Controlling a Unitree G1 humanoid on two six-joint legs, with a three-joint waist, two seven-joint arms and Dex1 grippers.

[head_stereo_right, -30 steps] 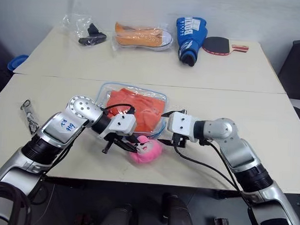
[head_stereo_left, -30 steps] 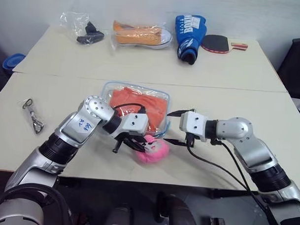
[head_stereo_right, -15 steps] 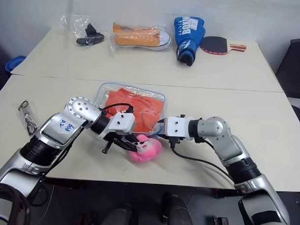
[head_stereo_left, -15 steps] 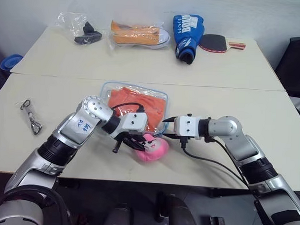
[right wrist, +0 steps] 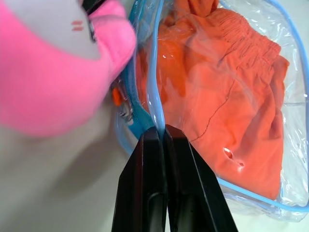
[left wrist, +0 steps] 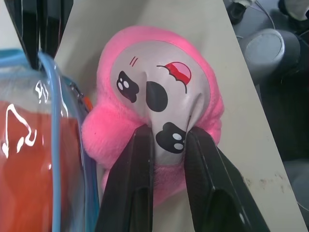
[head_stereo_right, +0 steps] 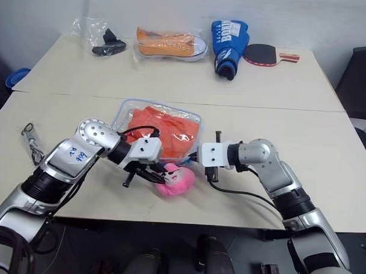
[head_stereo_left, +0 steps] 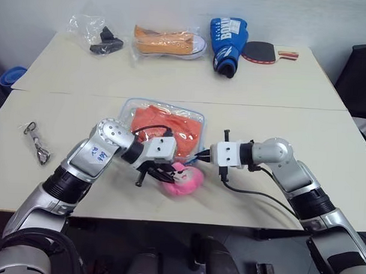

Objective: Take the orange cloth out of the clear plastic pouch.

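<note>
Tabletop pouch lies flat, long axis sideways.

Along the far side of the table lie a thin clear bag with a black item, a wrapped orange sneaker, a blue boxing glove and a red table-tennis paddle. Near its left edge lies what looks like a metal keychain clip.

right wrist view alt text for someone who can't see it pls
The right hand, fingers shut, pinches the light blue trim of the clear plastic pouch, with the orange cloth inside. A pink plush charm sits beside the pouch on the table.
</note>
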